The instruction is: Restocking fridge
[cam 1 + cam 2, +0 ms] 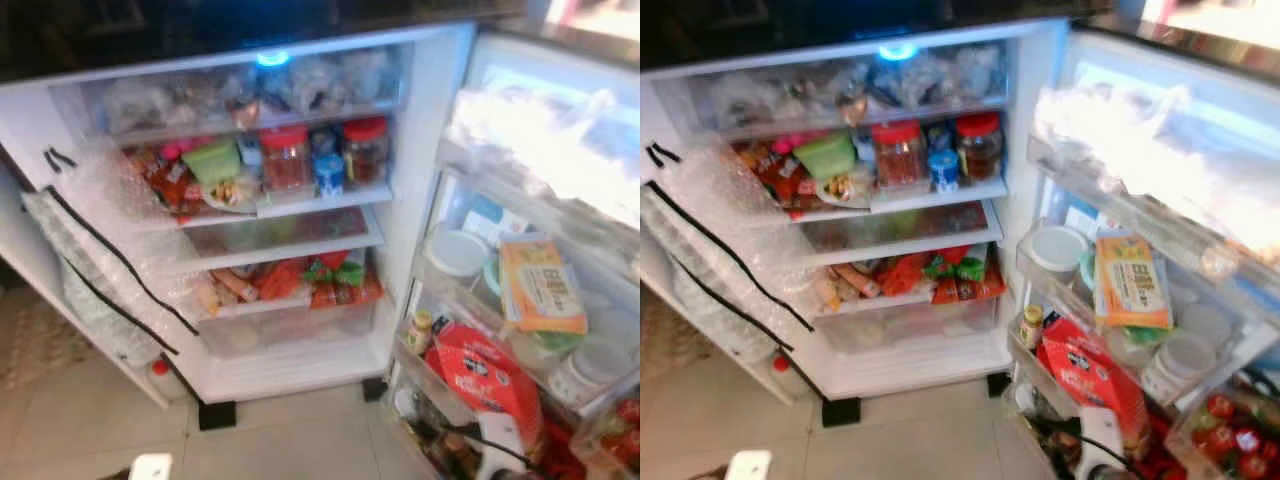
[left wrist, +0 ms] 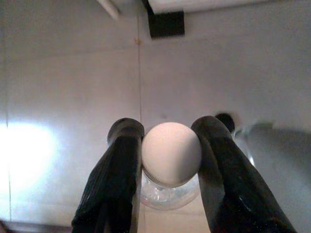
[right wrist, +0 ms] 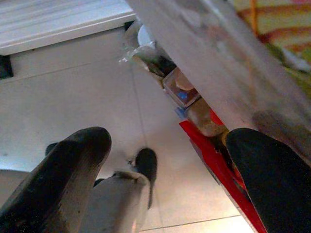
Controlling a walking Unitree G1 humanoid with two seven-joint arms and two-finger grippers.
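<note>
Below the head camera, the open white fridge [image 1: 420, 150] stands with its door swung to the right, and much of its load is hard to read. Blurred bags fill the frosted top compartment [image 1: 250, 90]. On the shelf beneath stand two red-lidded glass jars [image 1: 287, 158], a small blue-labelled tub [image 1: 328, 174] and a green-lidded container [image 1: 212, 160]; their labels are too soft to make out. Red and orange packets [image 1: 940, 275] crowd a lower shelf. In the door rack, an orange-and-yellow carton [image 1: 1130, 282] carries bold printed characters that cannot be read, beside a round white lid [image 1: 1058, 248]. A red pouch with white print [image 1: 485, 380] sits lower and is partly hidden by the right gripper's arm.

The left wrist view shows the left gripper [image 2: 170, 160] over the pale tiled floor [image 2: 73, 97], its two black fingers [image 2: 121, 170] closed against the round white cap of a clear bottle [image 2: 171, 154], whose body is mostly hidden under the cap.

The right wrist view shows the right gripper [image 3: 170, 165] with its fingers spread wide and holding nothing, just beside the door's lower rack edge [image 3: 214, 87]; the small items there are blurred.
</note>
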